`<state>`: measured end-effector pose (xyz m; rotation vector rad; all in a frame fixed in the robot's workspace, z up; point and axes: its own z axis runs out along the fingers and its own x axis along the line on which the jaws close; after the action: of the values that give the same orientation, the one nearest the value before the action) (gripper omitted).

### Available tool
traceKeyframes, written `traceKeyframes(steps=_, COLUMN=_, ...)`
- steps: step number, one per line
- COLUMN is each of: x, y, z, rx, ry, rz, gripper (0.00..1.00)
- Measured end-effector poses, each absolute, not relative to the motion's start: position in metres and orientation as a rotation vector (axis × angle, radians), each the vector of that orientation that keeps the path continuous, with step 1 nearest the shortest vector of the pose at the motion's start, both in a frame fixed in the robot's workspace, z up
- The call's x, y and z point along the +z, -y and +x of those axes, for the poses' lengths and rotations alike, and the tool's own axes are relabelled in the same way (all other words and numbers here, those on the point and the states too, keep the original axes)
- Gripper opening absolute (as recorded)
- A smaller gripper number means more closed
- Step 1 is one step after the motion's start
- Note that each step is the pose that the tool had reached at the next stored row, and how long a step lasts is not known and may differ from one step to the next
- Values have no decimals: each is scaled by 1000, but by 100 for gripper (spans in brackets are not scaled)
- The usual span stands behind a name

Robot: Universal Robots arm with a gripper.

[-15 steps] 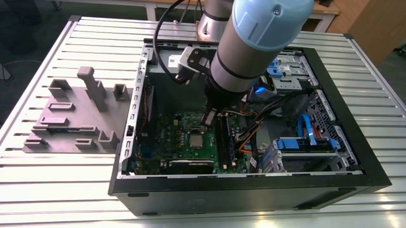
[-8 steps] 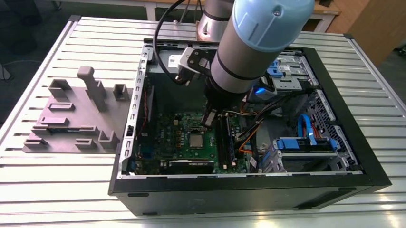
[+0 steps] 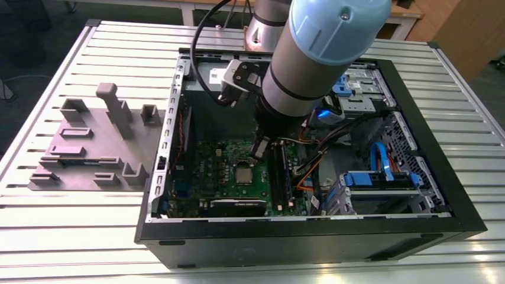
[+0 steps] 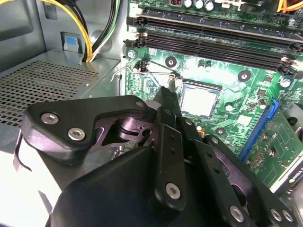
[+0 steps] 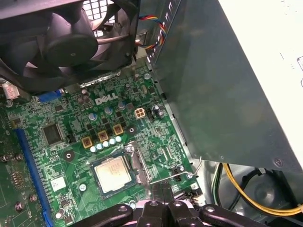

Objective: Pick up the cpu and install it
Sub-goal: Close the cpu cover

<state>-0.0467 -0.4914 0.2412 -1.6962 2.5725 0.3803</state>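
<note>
Contents, from the exterior view's left to its right, each placed against the motherboard (image 3: 213,171):

- Fixture block (image 3: 87,148), grey, is resting on the slatted table (image 3: 79,236), well off the motherboard.
- Computer case (image 3: 316,236), black, is lying open and enclosing the motherboard.
- Cpu (image 3: 245,175) is sitting flat in its socket (image 5: 137,165) near the middle of the motherboard. It is showing as a small square with a silvery-grey metal top (image 5: 112,174) and a pale rim (image 4: 199,100). Faint marks are showing on the top, too small to make out.
- Gripper (image 3: 259,152) is hanging over the motherboard just beside the cpu. Its fingers (image 5: 159,191) are pressing together and gripping nothing.
- Memory slots (image 3: 282,171), long and black, are running along the motherboard's far side from the fixture block.
- Drive caddy (image 3: 379,180), blue, is sitting off the motherboard, inside the case.

Markings: white lettering (image 5: 105,100) is showing on the motherboard between the cpu and the fan (image 5: 61,42). A white label (image 5: 299,71) is showing on the grey power supply box (image 5: 222,85) at the motherboard's edge.
</note>
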Motion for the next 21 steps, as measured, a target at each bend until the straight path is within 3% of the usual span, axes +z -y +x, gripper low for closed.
traceKeyframes(steps=21, x=240, y=497, z=-65, rx=375, ry=-2574, rz=-1698, gripper=10)
